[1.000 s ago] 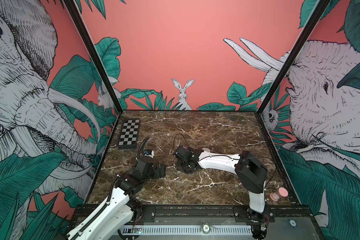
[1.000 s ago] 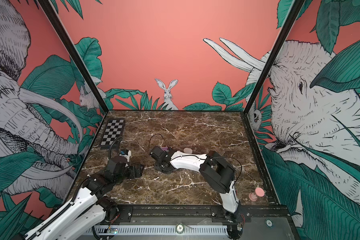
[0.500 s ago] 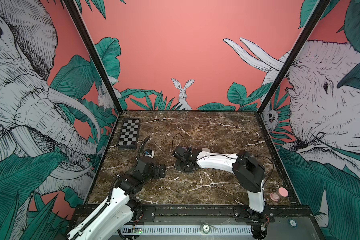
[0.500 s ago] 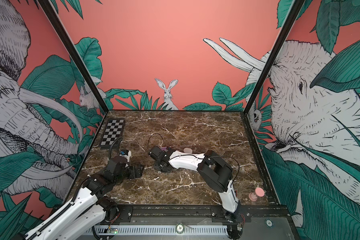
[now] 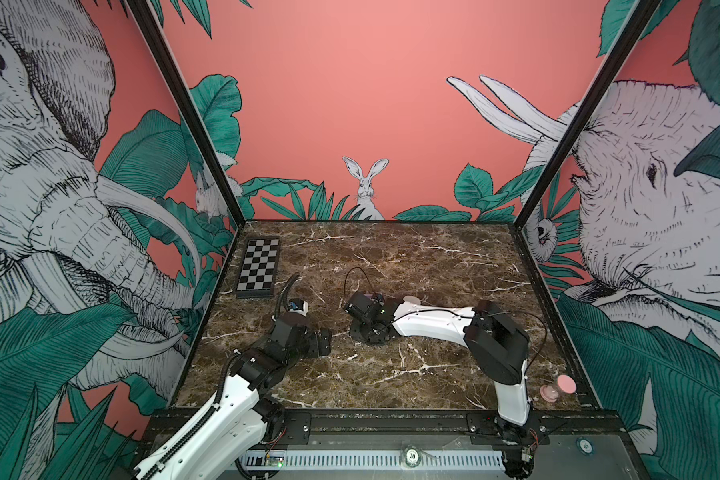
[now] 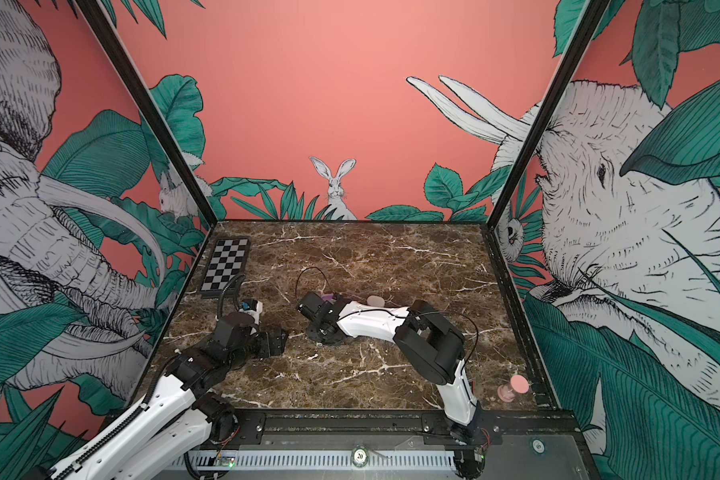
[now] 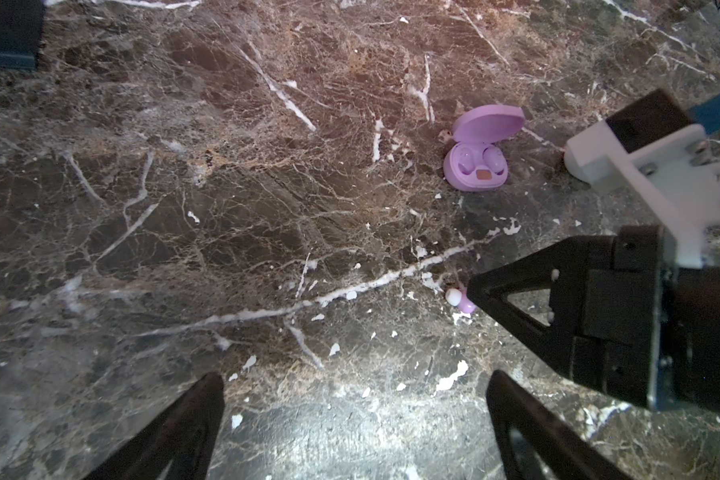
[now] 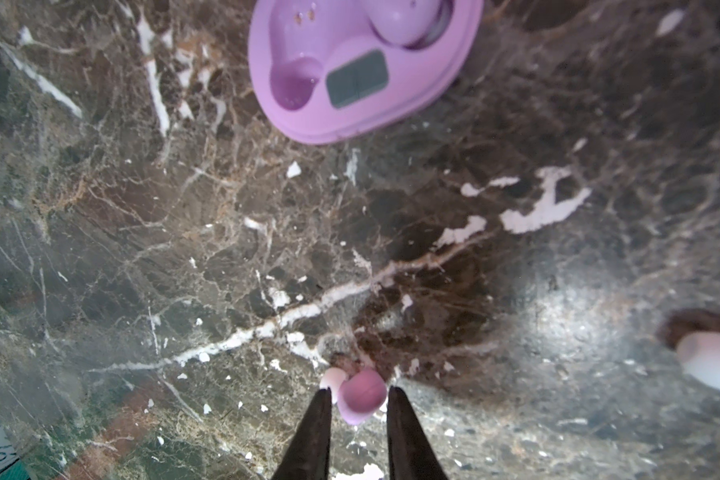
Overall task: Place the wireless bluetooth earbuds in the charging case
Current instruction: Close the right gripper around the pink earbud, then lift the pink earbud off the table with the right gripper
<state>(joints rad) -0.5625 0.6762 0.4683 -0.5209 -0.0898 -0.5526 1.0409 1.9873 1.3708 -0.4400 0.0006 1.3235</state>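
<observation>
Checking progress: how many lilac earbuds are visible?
2. The seated earbud fills one slot of the lilac case; the loose earbud lies between the fingertips of the right gripper. Others may be hidden.

Bare bench [image 8: 184, 249] is stretching between the right tool [image 8: 358, 390], part open around a purple earbud [image 8: 364, 401], and the open purple case [image 8: 350, 124]. The left tool [image 7: 354, 374] is sitting close by, crowding that side.

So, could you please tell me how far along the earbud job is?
Done: one lilac earbud sits in the open lilac case. In hand: the right gripper has its jaws against the second lilac earbud, which lies on the table. Left: seating it in the empty slot.
</observation>
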